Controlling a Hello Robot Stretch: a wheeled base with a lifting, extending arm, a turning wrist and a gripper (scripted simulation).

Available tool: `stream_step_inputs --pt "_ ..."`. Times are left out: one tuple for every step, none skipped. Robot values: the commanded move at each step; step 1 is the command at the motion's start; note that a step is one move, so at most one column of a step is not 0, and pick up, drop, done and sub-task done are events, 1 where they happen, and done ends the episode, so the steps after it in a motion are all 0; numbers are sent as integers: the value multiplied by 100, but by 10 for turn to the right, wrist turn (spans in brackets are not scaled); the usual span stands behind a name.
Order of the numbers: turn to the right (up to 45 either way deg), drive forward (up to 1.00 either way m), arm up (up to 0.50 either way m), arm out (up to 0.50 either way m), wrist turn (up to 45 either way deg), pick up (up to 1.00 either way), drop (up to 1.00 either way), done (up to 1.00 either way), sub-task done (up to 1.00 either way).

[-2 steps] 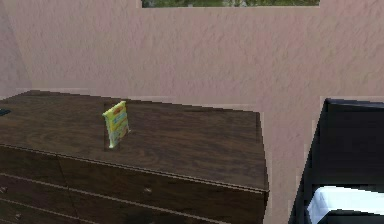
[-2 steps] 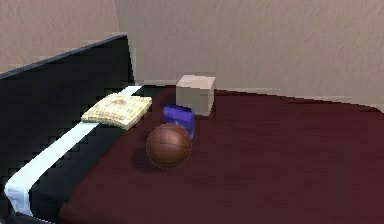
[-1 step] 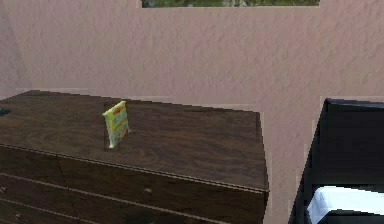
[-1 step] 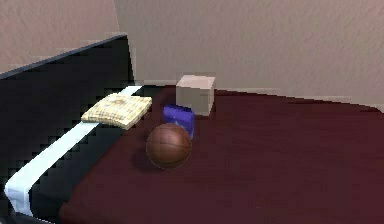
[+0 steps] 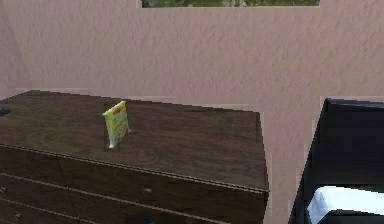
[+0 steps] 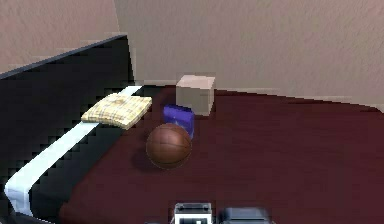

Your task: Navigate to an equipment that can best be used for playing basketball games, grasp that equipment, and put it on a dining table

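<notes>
Two views coming in, and the forward one is first: a long dark wooden dresser is stretching across the lower part of the picture, drawer fronts showing below its top. A small yellow packet is standing upright on it, toward the left. A pink wall is rising behind, with the bottom edge of a framed picture peeking in at the top. At the forward view's right a black bed frame is showing, with a strip of white sheet in the bottom corner. Switching to the arm side view now: the basketball, round and brown-orange, is sitting on the dark red bedcover, a little left of the picture's middle. Just beyond it a small blue thing is lying on the cover, and a beige box is standing right behind that. A yellowish checked pillow is lying to the left, close by the black bed frame. Down at the bottom edge the arm's white marker squares are poking in, nearer than the ball. The gripper beside them is barely clearing the edge; I am not making out its far end, so I cannot tell whether it is holding anything.
</notes>
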Motion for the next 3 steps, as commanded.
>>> stream_step_inputs --pt "0 0 0 40 0 0 0 0 0" --pt "0 0 0 0 450 0 0 0 0" --pt "0 0 0 0 450 0 0 0 0"
